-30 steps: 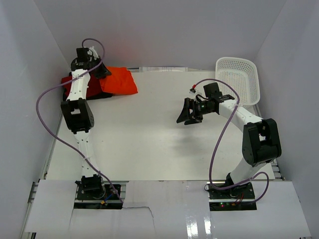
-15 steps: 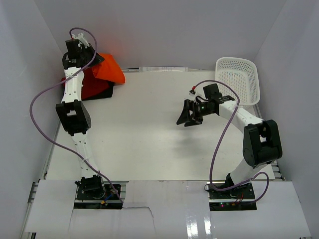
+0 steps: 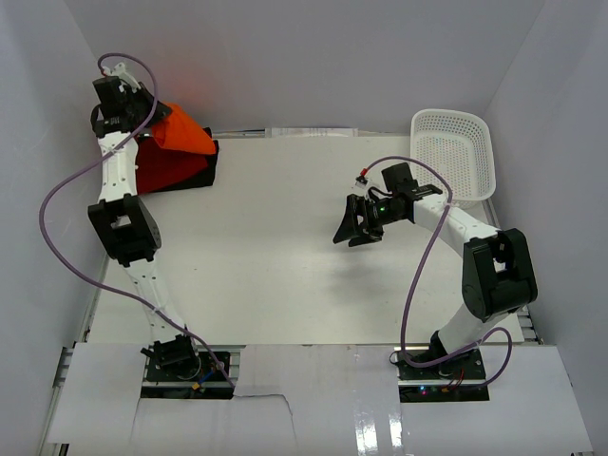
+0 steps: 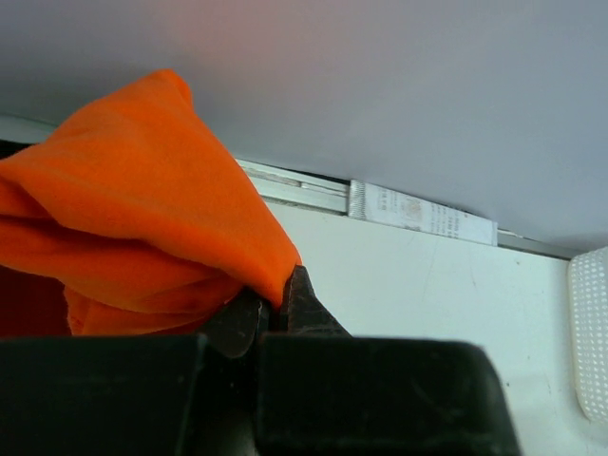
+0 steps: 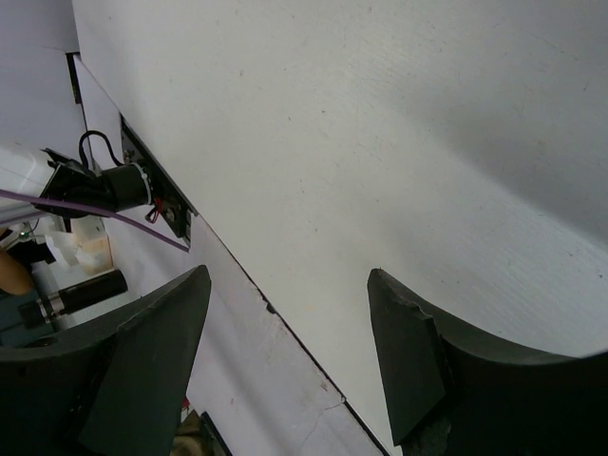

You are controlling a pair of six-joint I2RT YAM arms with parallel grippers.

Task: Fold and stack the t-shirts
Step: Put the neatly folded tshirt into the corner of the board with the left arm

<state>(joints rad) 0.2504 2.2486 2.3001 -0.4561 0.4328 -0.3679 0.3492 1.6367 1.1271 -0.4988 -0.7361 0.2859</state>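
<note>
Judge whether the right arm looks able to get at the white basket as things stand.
Probably yes: the right gripper hangs open and empty, and the white basket sits just beyond that arm's forearm, with nothing between them.

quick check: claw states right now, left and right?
left claw: closed, pinching a fold of the orange t-shirt.
right claw: open, holding nothing.
</note>
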